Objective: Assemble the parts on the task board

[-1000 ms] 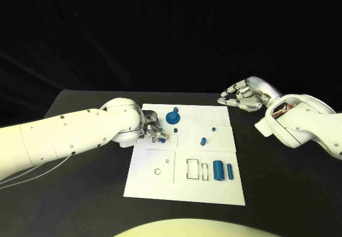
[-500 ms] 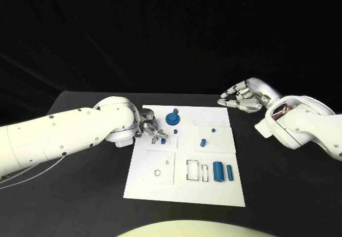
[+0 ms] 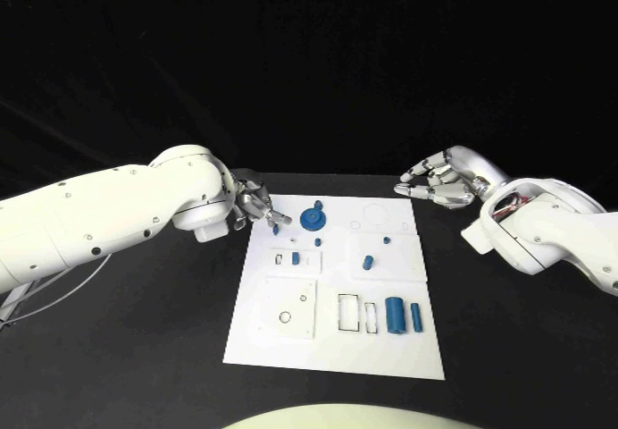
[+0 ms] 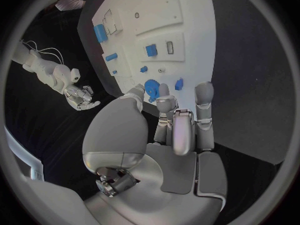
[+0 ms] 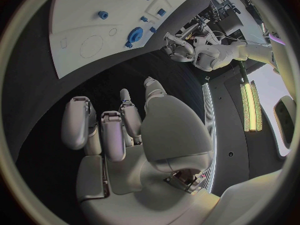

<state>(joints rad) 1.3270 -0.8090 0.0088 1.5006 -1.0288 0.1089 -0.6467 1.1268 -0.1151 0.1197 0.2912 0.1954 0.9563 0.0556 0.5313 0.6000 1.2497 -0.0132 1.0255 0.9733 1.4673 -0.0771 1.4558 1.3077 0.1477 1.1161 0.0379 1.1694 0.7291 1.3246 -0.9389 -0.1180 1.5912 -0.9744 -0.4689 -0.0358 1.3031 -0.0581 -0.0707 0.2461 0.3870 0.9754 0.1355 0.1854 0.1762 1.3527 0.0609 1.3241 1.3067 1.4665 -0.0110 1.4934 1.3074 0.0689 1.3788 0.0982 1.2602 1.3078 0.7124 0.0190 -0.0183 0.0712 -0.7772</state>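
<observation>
While both hands hover off the task board (image 3: 338, 344), the blue parts lie spread over it, none held.

Seen from the head view, the left hand (image 3: 253, 206) sits at the board's ten o'clock corner, fingers apart and holding nothing; the right hand (image 3: 436, 183) hangs past two o'clock, fingers loosely curled round nothing. The round blue gear (image 3: 312, 214) stands near twelve o'clock, the two blue cylinders (image 3: 403, 314) lie at about four o'clock beside outlined slots. These look like small, light, rigid plastic pieces, smooth and probably slippery; I would pinch a cylinder across its middle, the gear by its rim. The white board is flat and matte, with shallow recesses.
</observation>
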